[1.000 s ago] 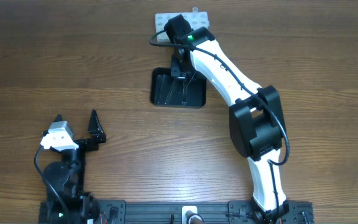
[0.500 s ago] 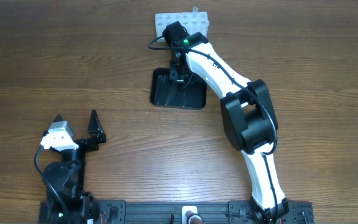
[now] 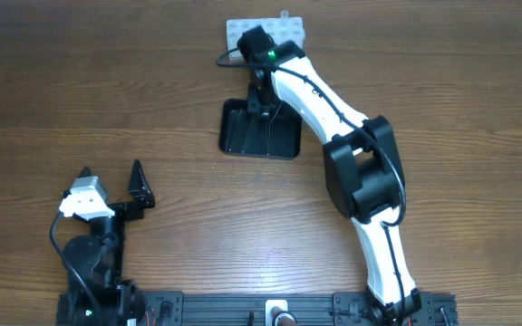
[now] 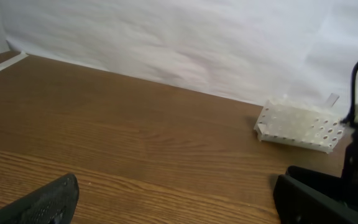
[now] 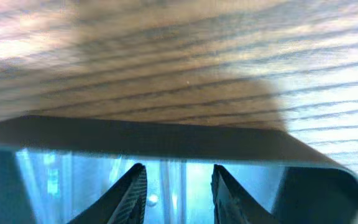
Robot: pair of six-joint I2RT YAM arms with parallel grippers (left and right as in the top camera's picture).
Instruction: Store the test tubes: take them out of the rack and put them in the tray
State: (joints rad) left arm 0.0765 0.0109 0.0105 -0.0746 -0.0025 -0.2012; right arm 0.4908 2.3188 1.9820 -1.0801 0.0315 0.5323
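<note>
Tray point(image 3: 235, 142) far rim: right hand point(image 5: 178, 169) narrow on test tube point(image 5: 174, 199) | left hand point(image 3: 111, 168) wide, well apart

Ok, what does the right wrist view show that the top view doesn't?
Right wrist view adds the close-up: the right claw sits down inside the tray, open a little over what looks like a clear test tube. Top view adds the white rack beyond the tray, a second tube standing in it, and the left claw open near its base. Both share the black tray and the wood table.
</note>
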